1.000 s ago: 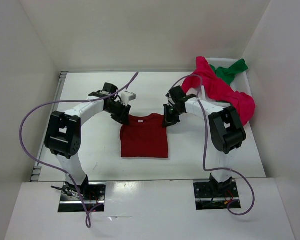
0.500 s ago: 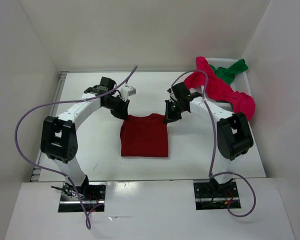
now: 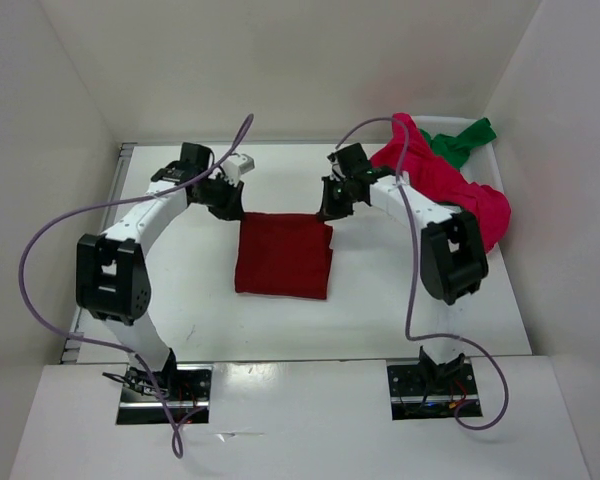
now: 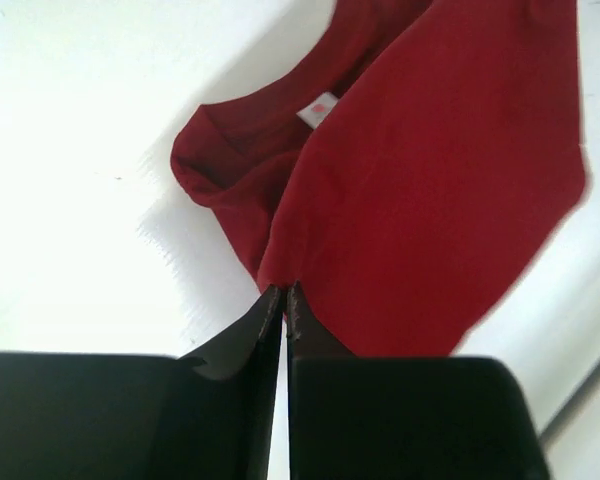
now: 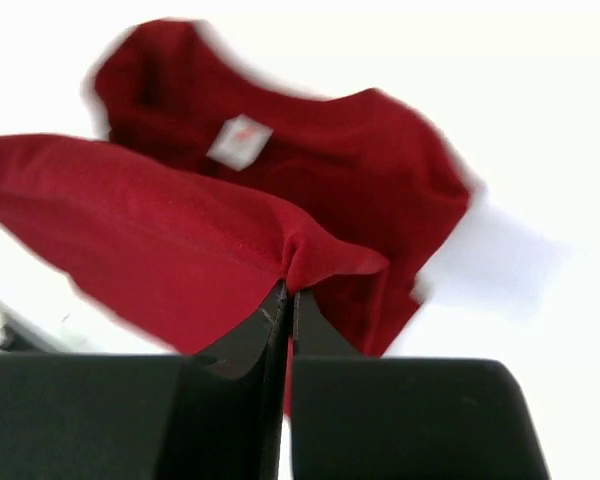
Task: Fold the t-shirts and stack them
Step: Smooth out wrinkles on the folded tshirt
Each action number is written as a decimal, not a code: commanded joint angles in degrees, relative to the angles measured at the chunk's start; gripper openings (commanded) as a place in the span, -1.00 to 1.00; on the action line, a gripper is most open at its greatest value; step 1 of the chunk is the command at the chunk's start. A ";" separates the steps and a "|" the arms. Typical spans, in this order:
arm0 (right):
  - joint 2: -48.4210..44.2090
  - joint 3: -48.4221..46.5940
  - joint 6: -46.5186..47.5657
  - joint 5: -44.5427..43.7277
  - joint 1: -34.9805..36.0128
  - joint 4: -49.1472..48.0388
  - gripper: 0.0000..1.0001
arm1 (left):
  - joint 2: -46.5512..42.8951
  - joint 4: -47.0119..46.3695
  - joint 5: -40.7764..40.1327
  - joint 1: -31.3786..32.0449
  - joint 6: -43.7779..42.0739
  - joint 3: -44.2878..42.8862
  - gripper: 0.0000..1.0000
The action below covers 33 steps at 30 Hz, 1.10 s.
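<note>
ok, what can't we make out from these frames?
Top view: the green shirt is mostly buried behind the crimson shirt, so its full extent is hidden.
Left wrist: the left gripper pinches the dark red shirt; the number of layers gripped is unclear, and the shirt is cut off at the top edge.
Right wrist: the view past the right gripper is blurred; the neck tag is unreadable.

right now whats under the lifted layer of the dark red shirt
More of the shirt: its collar and white tag show, flat on the table. The lifted layer, pinched by the left gripper and right gripper, hides the rest.
</note>
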<state>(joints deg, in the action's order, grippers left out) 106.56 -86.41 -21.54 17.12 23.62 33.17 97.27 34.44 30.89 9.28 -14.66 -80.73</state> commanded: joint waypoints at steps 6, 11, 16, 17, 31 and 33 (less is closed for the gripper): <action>13.49 -7.53 -2.63 -5.16 -4.46 -2.93 -1.00 | 14.25 -7.89 -3.64 0.04 2.53 -6.70 -0.71; 13.50 -7.46 -5.17 -8.33 -4.46 -2.41 -0.95 | 19.61 -8.68 -5.14 0.57 2.53 -12.08 -0.59; 14.73 -6.93 -5.70 -7.02 -4.98 -3.11 -0.04 | 21.99 -8.16 -7.33 0.57 3.23 -14.28 -0.41; 14.73 -7.45 -5.71 -7.02 -4.98 -3.11 -0.04 | 21.99 -8.16 -9.17 0.57 4.01 -14.28 -0.41; -1.90 5.28 -11.07 -17.49 0.55 -7.85 -1.00 | 10.46 -5.70 -3.57 7.25 2.00 -7.60 -0.22; 0.30 5.29 -11.59 -13.80 0.55 -8.81 -1.00 | 15.03 -5.70 -3.56 7.25 2.70 -10.32 -0.22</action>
<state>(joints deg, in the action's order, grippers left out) 103.46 -83.44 -31.46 1.48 23.86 27.05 104.92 26.96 25.08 17.28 -11.92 -90.39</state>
